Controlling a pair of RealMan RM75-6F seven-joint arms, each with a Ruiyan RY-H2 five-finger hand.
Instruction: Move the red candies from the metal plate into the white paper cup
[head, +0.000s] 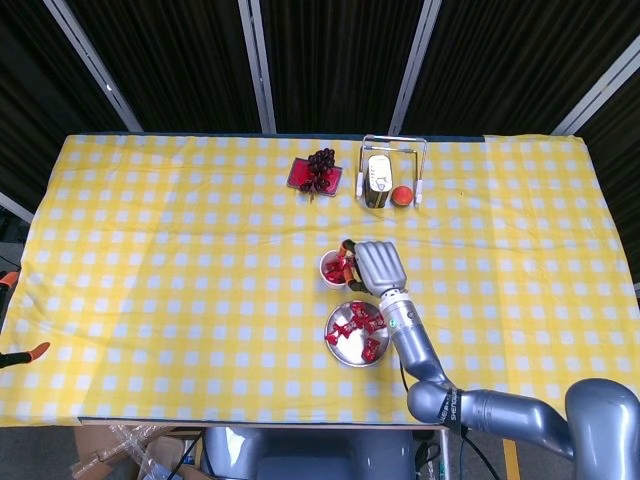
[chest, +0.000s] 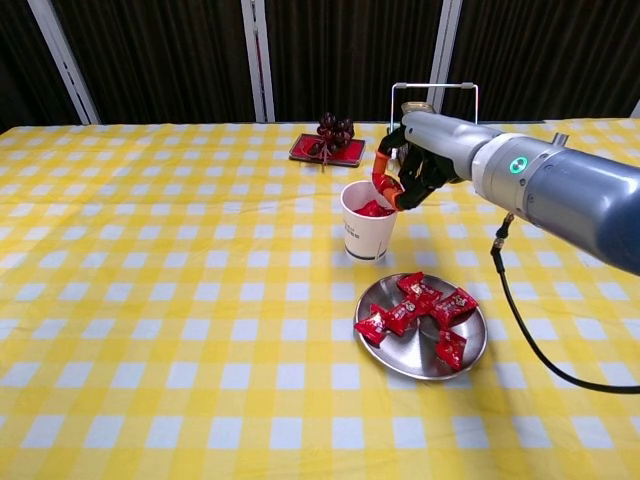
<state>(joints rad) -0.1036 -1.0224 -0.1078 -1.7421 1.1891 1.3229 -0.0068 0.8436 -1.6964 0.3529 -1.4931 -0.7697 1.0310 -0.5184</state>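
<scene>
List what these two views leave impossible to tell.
- Whether the right hand holds a candy: in chest view its fingertips overlap red candy at the white paper cup rim; head view too small.
- Candy count inside the cup: walls hide it.
- Left hand: only orange tips at the head view's left edge.
- The tin label: too small.

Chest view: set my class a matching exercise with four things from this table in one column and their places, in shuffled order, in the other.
Things:
1. white paper cup
2. metal plate
3. right hand
4. grapes

Places:
A. on the red tray at the far side
B. above the cup's rim
C. nearest the camera, holding red candies
D. between plate and wire rack

Pairs: 1-D, 2-C, 3-B, 4-A
</scene>
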